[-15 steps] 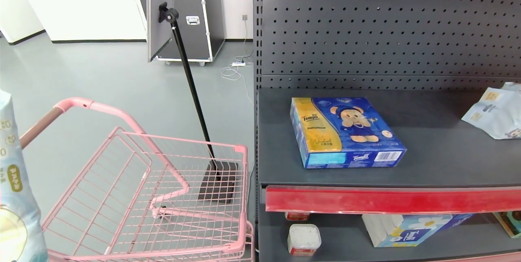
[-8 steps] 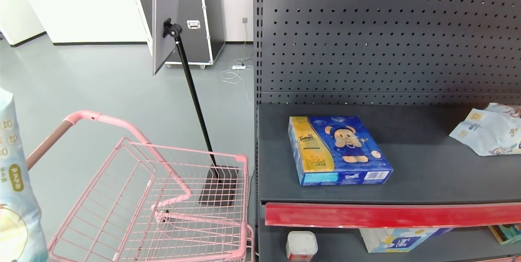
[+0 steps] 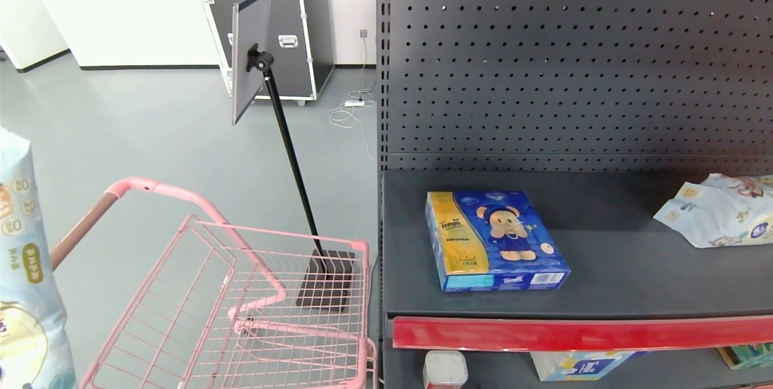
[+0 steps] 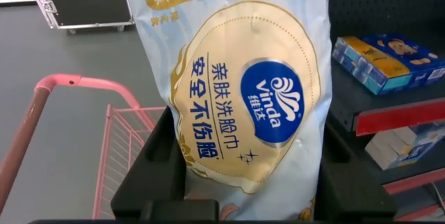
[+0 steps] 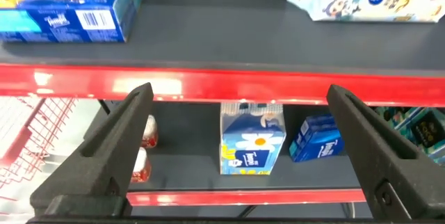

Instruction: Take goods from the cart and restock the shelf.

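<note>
From the head: low on the left, a pink wire cart (image 3: 241,292). Just beside its right flank, the dark shelf (image 3: 634,274) with a pegboard back and a red strip (image 3: 580,333) along the front edge. Flat on that shelf, towards its left end, a blue tissue box (image 3: 492,241). Well apart from it, at the right edge, a pale soft pack (image 3: 718,211) lying on its side. Under the strip, on the lower level, a part-hidden carton (image 3: 574,365). At the far left edge, upright and near the cart's handle, a tall tissue pack (image 3: 24,268). Behind the cart, a black stand (image 3: 290,153) carrying a flat panel, and a black flight case (image 3: 272,14) by the wall.

From the left wrist: left gripper (image 4: 243,172) closed on the tissue pack, one black finger pressed against each side, the pack upright between them. Beyond it, the cart's pink handle and, on the shelf side, the blue tissue box.

From the right wrist: right gripper (image 5: 240,93) spread wide, nothing between its fingers, facing the shelf front at about the level of the red strip. Above the strip, the blue tissue box and the pale soft pack. Below it, two small tins (image 5: 144,147), the flower-printed carton, and a small blue pack (image 5: 316,140) just beside that carton
</note>
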Available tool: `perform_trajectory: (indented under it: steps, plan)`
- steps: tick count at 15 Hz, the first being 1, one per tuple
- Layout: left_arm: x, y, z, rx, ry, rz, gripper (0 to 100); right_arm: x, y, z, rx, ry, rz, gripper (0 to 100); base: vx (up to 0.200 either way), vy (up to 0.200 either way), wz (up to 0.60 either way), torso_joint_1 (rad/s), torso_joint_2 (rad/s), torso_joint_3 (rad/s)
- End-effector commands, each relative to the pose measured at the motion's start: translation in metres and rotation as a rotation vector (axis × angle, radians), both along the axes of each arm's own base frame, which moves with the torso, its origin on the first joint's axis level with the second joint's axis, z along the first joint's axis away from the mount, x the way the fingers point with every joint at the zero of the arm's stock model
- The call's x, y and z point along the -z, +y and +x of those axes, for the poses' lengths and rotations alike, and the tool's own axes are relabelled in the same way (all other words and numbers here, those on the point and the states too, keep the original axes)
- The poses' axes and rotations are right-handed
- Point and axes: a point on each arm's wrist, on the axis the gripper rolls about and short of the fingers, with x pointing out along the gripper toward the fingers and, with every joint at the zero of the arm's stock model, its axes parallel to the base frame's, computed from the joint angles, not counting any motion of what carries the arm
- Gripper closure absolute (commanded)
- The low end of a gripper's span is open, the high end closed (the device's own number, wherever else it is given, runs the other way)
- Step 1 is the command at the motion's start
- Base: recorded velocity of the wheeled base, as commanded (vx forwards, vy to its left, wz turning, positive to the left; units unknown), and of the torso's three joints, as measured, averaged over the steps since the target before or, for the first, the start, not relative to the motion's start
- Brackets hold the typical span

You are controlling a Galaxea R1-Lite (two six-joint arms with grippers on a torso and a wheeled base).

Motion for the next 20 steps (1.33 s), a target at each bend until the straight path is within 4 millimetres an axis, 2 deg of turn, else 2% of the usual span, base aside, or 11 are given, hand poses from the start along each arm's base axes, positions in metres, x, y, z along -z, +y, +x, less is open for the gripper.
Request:
perform_trajectory:
  steps: [1,11,20]
  plan:
    - [0.0002,-0.0002,0.0011,0.0,0.006,0.003,100,0.0,0.0,0.0,0.0,0.0,0.0,0,0.0,0.0,0.0,0.154,-0.36,-0.212]
    - [0.0012,0.0,0.0,-0.001,-0.004,0.021,100,0.0,0.0,0.0,0.0,0.0,0.0,0,0.0,0.0,0.0,0.14,-0.31,-0.17]
    - [0.002,0.0001,-0.0003,-0.001,-0.004,0.021,100,0.0,0.0,0.0,-0.002,0.0,0.0,0,0.0,-0.2,0.0,0.013,-0.02,-0.008]
